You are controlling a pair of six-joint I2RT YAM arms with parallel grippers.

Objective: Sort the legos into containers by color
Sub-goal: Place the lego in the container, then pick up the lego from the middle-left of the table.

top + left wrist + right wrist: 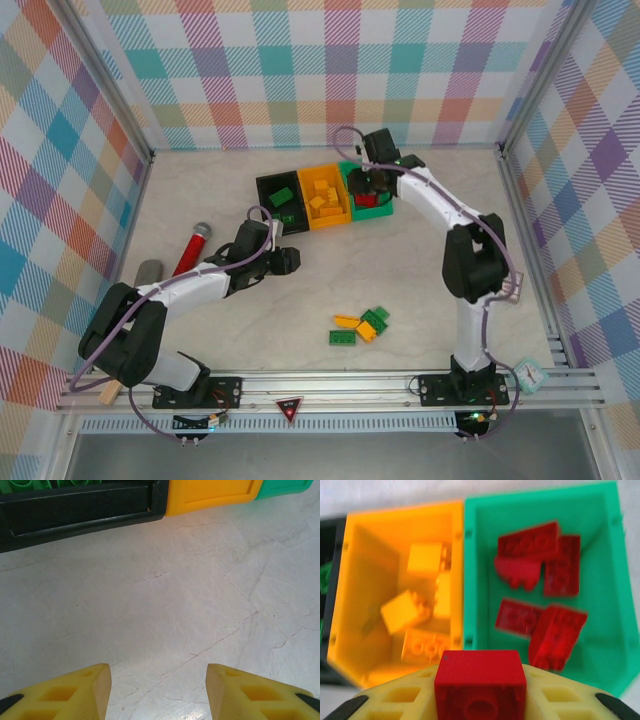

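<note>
The right end effector (480,706) pinches 1 red brick (480,677) at bottom centre of the wrist frame, over the inside of the green bin (602,645), close to the orange bin (365,565). Released here, it could bounce out or cross over. The left end effector (159,690) hangs spread above the desk (200,580).

1. Table (200,605): smooth, pale marbled surface with faint sheen
2. Containers (605,580): glossy moulded plastic
3. Legos (555,635): hard shiny plastic
4. Left gripper (159,692) fingers (70,695): matt yellow plastic
5. Near rail (340,385): ribbed bare metal
6. Walls (340,70): matt checked cloth

Red legos (555,630) lie in the green bin (607,580), yellow legos (405,612) in the orange bin (370,555), loose legos (360,327) close together.
</note>
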